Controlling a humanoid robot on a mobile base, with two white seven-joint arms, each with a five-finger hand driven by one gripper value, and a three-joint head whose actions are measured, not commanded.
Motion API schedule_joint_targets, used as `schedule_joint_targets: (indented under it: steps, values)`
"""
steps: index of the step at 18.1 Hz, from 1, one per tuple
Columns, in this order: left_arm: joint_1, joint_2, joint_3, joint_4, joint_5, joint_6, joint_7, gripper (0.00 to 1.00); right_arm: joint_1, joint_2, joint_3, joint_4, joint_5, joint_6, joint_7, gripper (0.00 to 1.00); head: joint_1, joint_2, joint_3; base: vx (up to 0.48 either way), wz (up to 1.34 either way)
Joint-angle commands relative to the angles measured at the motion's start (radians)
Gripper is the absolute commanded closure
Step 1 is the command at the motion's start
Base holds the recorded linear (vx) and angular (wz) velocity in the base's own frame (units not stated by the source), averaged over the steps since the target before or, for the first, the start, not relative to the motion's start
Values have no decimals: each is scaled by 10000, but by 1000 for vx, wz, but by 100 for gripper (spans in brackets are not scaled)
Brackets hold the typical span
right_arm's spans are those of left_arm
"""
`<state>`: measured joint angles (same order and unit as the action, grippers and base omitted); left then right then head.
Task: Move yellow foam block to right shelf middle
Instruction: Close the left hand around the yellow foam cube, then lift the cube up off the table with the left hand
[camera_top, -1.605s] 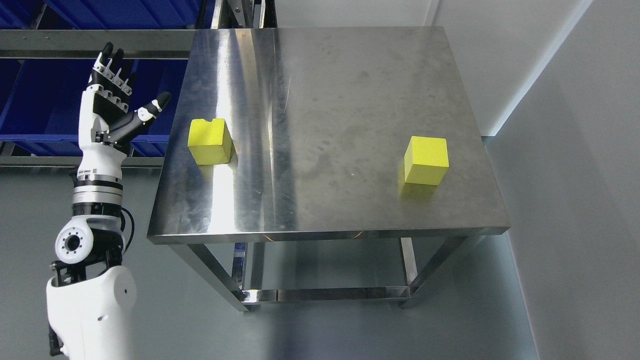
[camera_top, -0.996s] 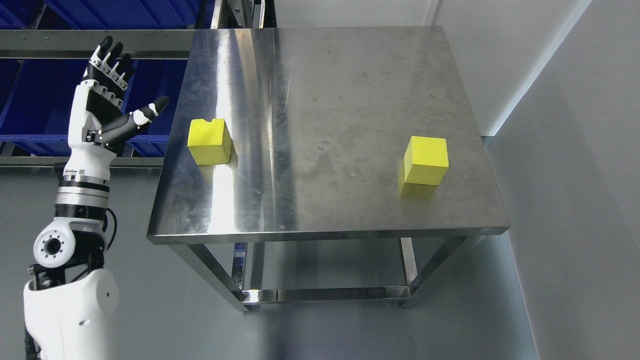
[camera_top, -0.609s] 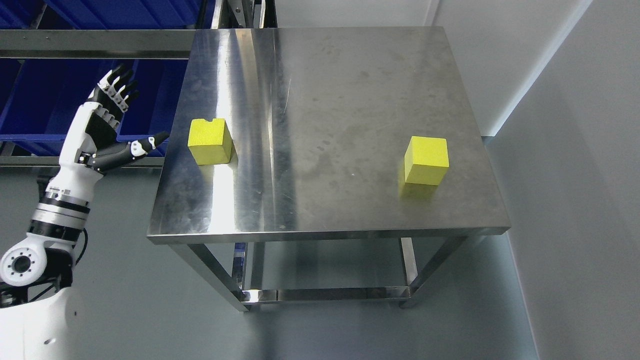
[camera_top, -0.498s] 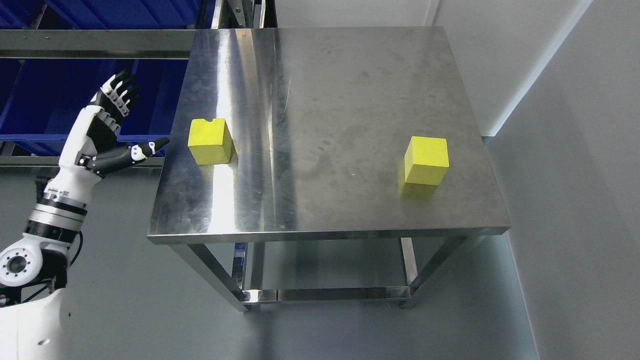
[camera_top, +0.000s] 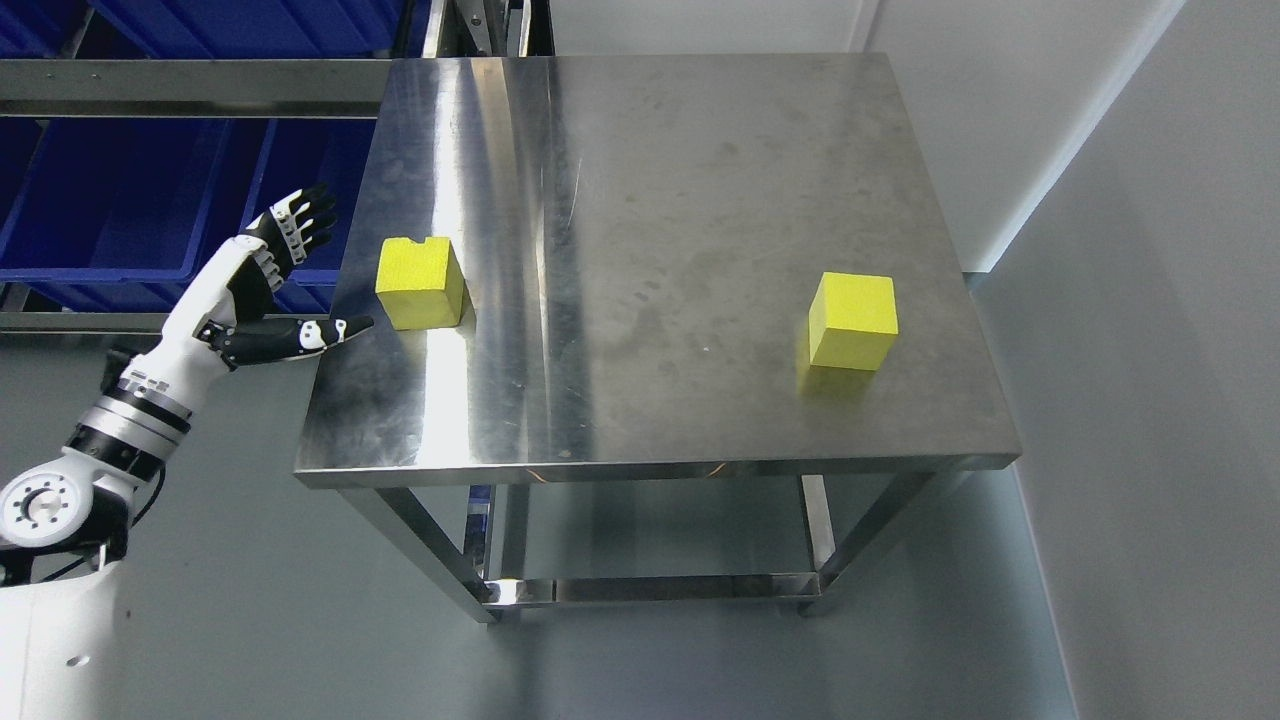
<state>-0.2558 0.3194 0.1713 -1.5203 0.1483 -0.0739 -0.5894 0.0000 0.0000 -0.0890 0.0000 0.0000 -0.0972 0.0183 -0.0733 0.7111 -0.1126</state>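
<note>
Left robot hand (camera_top: 268, 290) at 9 o'clock of frame, off the surface's (camera_top: 650, 180) left edge; fingers (camera_top: 295, 215) spread, thumb (camera_top: 325, 331) stuck out over the rim, nothing held. Right arm not showing. Just past the thumb toward 3 o'clock: a yellow foam block (camera_top: 420, 283), notch in its far top edge, close to that left edge, not touched. Well apart, at 3 o'clock of the surface: a second yellow block (camera_top: 851, 321), unnotched. Farther, at 10 to 11 o'clock: blue bins (camera_top: 120, 200) on a steel rack (camera_top: 190, 100). Risks, as judged: two like blocks, so the wrong one may be taken; a sideways entry could shove the near block across slick steel instead of enclosing it; soft foam may squash or twist out of a loose pinch; no right shelf in frame, so the carry runs unseen.
</note>
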Motion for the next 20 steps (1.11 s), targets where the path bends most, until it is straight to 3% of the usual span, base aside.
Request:
schedule_joint_targets:
  steps: [1, 8, 15, 20]
  values:
    - [-555, 273, -1404, 1503, -378, 2, -42, 2, -16, -175, 0, -175, 0, 6, 1, 0, 0, 0, 0, 0, 0]
    - [-1184, -371, -1989, 2485, -869, -13, -225, 7, -16, -175, 0, -175, 0, 6, 1, 0, 0, 0, 0, 0, 0]
    - [-1691, -893, -1653, 3099, -854, -166, -549, 38, -16, -175, 0, -175, 0, 6, 1, 0, 0, 0, 0, 0, 0]
    - [-1752, -1673, -549, 3084, -823, -655, -595, 66, -16, -175, 0, -175, 0, 6, 1, 0, 0, 0, -3, 7, 22]
